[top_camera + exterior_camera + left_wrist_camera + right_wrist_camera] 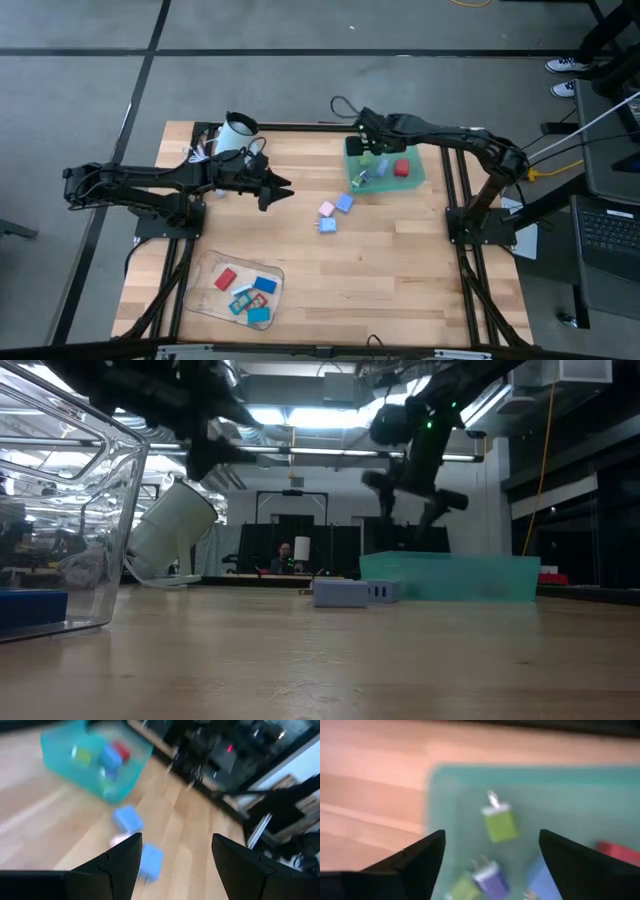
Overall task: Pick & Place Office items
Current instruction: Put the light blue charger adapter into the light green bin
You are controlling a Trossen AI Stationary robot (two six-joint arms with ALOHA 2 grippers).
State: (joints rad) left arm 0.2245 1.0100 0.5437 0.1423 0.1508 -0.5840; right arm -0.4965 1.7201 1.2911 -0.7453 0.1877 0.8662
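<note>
Small blocky office items lie in three groups. A pink (326,209), a blue (344,203) and a light blue piece (327,226) rest on the bare wood mid-table. Green (499,824), red (402,168) and blue pieces sit in a teal tray (412,178). Red, blue and teal ones lie in a clear container (205,300). My left gripper (280,188) (175,840) hovers open left of the three loose pieces, above the table. My right gripper (362,140) (490,837) hangs open above the tray's far-left part, over the green piece, touching nothing.
A white desk lamp with a tilted head stands at the table's far-left side beside a white coiled cord (197,152), close behind the left arm. The clear container's wall (105,510) rises at the near-left. Bare wood lies at the table's near-right. A person's shoes (570,66) show beyond the far-right corner.
</note>
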